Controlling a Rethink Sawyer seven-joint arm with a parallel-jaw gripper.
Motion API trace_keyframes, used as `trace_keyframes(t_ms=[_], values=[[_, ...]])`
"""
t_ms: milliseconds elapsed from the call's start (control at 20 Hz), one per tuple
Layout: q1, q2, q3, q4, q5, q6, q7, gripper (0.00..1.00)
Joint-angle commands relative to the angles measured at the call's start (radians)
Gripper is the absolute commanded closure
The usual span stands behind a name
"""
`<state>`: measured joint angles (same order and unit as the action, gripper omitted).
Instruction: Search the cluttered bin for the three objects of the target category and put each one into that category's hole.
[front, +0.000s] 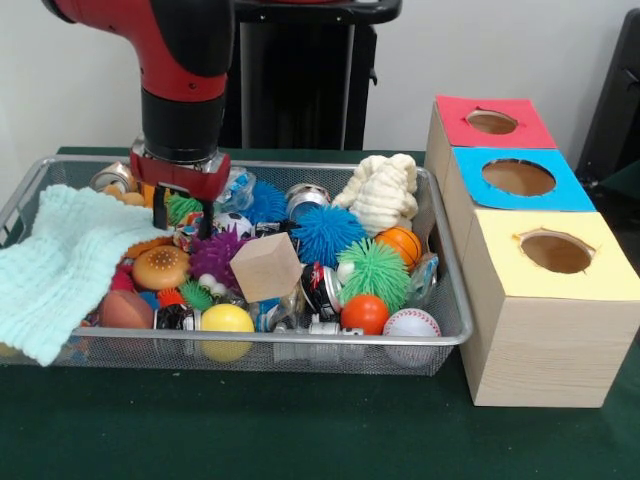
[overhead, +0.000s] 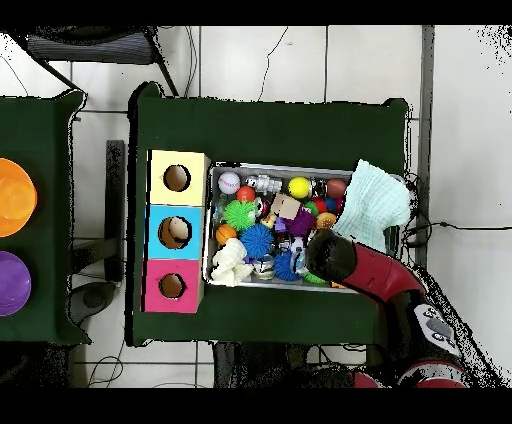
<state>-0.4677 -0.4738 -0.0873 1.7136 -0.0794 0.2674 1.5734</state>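
Pincer (front: 183, 205) down among the toys at the far left part of the cluttered bin (front: 455, 330), just beside the mint green cloth (front: 60, 265) draped over the bin's left end. Open, tips buried in clutter. No polka-dot cloth plainly visible in either view; a patterned scrap (front: 190, 232) right under the pincer might be one, too small to confirm. Yellow-topped hole (front: 556, 252) on the wooden box, just beside the bin's right end, nearest the desk's front edge; blue hole (front: 518, 177) and red hole (front: 491, 122) behind it.

Step in hand, by judgement: digging for a first target. Advice: pinch fabric only, not the spiky purple ball (front: 213, 255) or burger toy (front: 160, 267) alongside. Lift straight up, slow, to shed snagged toys. Keep clear of the mint cloth, easy to drag along. Confirm dots before carrying to yellow.
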Motion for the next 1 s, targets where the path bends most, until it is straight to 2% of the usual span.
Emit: trace_keyframes(t_ms=[50,350,400,550,650,1000], values=[[-0.032,0.097,0.147,0.099,0.037,0.009,0.157,0.00],[-0.051,0.094,0.164,0.119,0.012,-0.032,0.154,0.00],[-0.051,0.093,0.162,0.116,0.008,-0.022,0.149,1.00],[-0.035,0.092,0.146,0.103,0.011,0.023,0.141,1.00],[-0.016,0.074,0.125,0.097,0.022,0.090,0.140,1.00],[-0.025,-0.083,0.132,0.173,0.041,0.160,0.134,1.00]])
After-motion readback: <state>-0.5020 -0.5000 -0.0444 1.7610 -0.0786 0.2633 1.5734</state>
